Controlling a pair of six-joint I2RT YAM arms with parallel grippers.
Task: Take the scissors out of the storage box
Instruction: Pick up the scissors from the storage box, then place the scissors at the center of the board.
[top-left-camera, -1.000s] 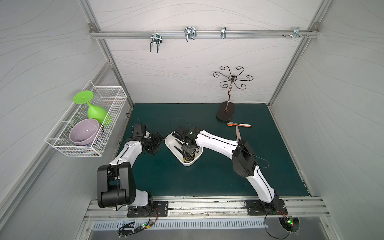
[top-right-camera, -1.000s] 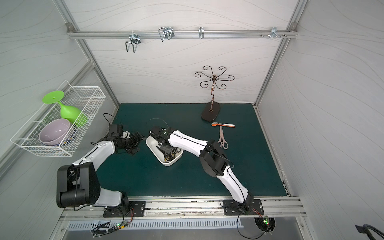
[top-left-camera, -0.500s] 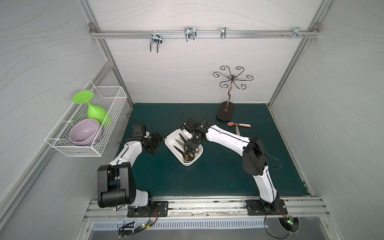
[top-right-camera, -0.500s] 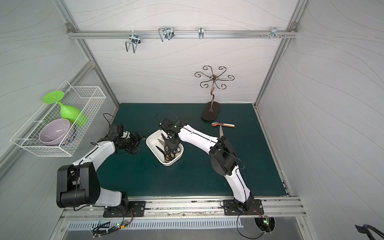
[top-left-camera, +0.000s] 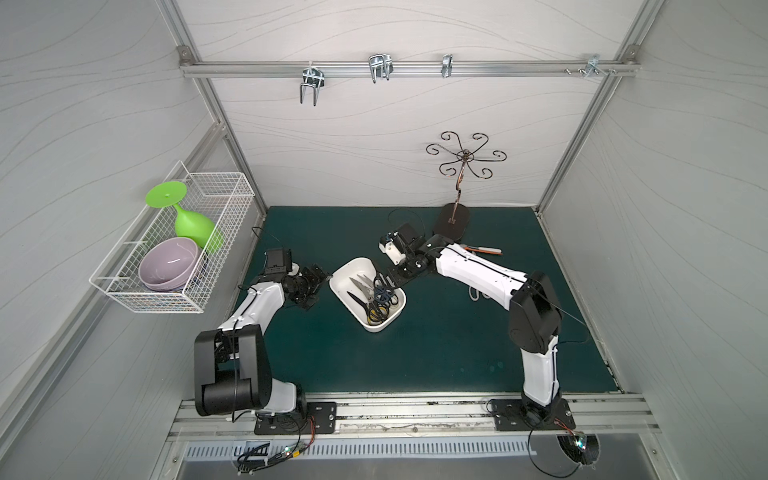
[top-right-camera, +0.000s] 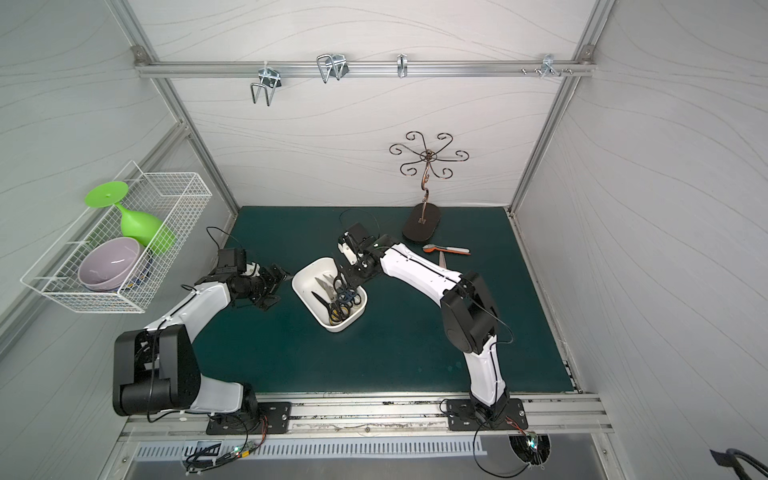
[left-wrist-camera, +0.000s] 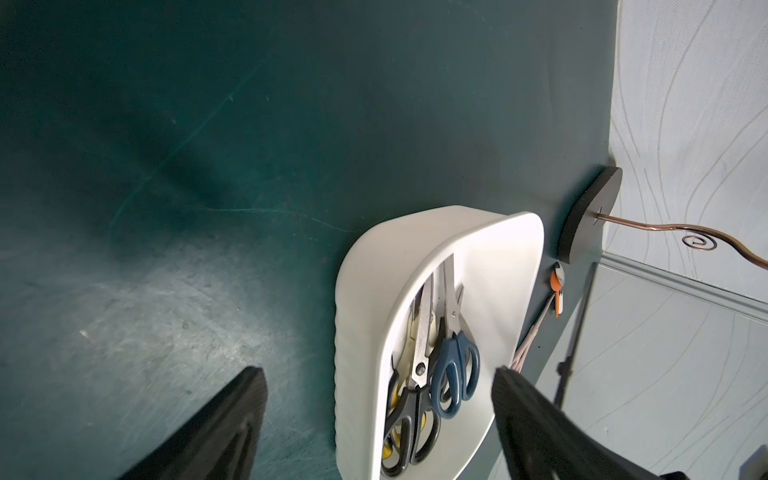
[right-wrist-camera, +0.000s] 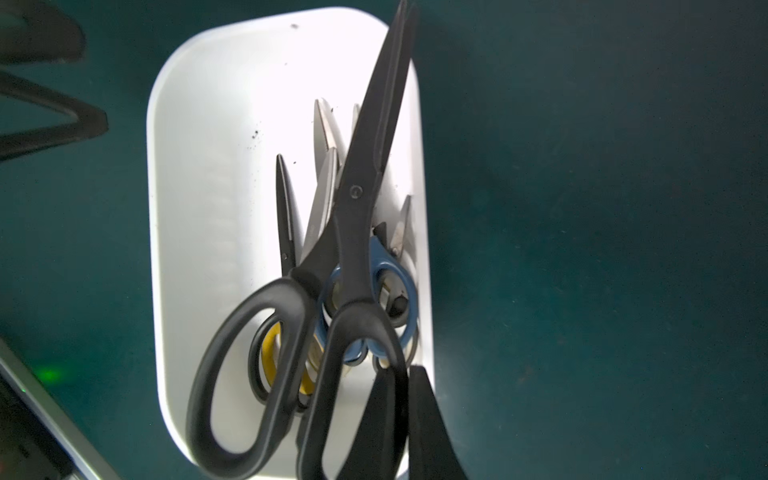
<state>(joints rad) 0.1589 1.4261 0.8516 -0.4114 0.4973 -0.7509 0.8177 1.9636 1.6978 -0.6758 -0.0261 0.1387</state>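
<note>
One pair of black-handled scissors (right-wrist-camera: 355, 195) has risen from the white storage box (top-left-camera: 348, 272), clamped in the right pincer (right-wrist-camera: 401, 380); the left pincer (left-wrist-camera: 378, 376) gapes empty at the box's nine o'clock.

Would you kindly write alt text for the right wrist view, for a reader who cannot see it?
The right gripper has its fingers shut on one handle loop of the large black scissors, held over the white storage box on a dark green mat. Blue-handled scissors and a yellow-and-black pair lie in the box below.

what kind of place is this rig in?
Probably a lab test cell, not a home: panel walls on a metal frame, left arm and right arm bolted to a rail, green mat.
</note>
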